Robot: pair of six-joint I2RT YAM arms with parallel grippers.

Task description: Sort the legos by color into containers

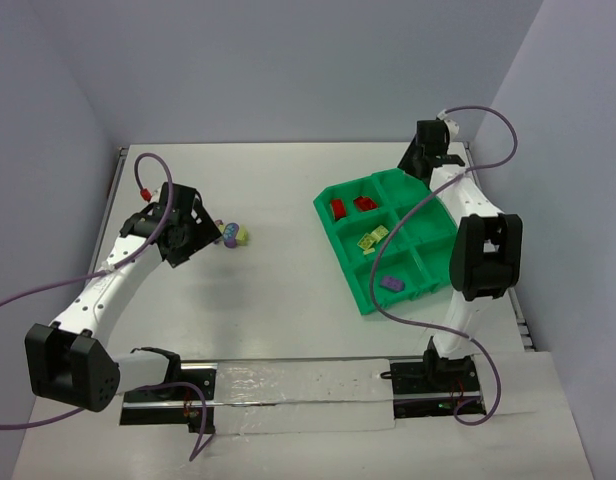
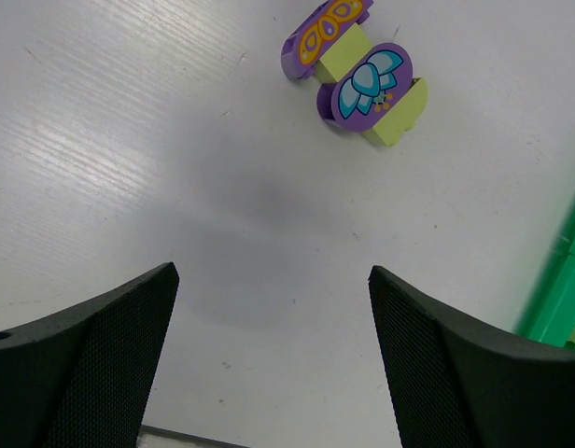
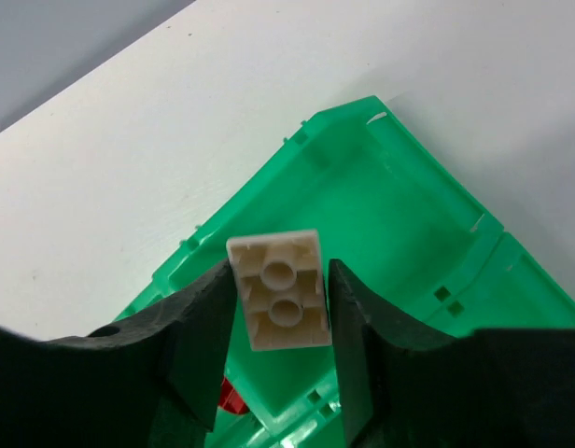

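Observation:
A cream lego (image 3: 278,289) sits studs-down between the fingers of my right gripper (image 3: 280,266), which is opening above the far corner compartment of the green tray (image 3: 399,215). From above, that gripper (image 1: 415,163) hangs over the tray's (image 1: 338,255) back end. Two red legos (image 1: 338,208) (image 1: 365,203), yellow-green ones (image 1: 372,238) and a purple one (image 1: 391,284) lie in separate compartments. My left gripper (image 2: 273,271) is open over bare table, short of two purple-topped yellow-green legos (image 2: 371,89) (image 2: 327,35), which show from above as a small cluster (image 1: 231,235).
A red lego (image 3: 231,399) shows below my right fingers in the neighbouring compartment. The tray's green edge (image 2: 558,299) enters the left wrist view at the right. Purple cables loop around both arms. Walls close in the table at the back and sides.

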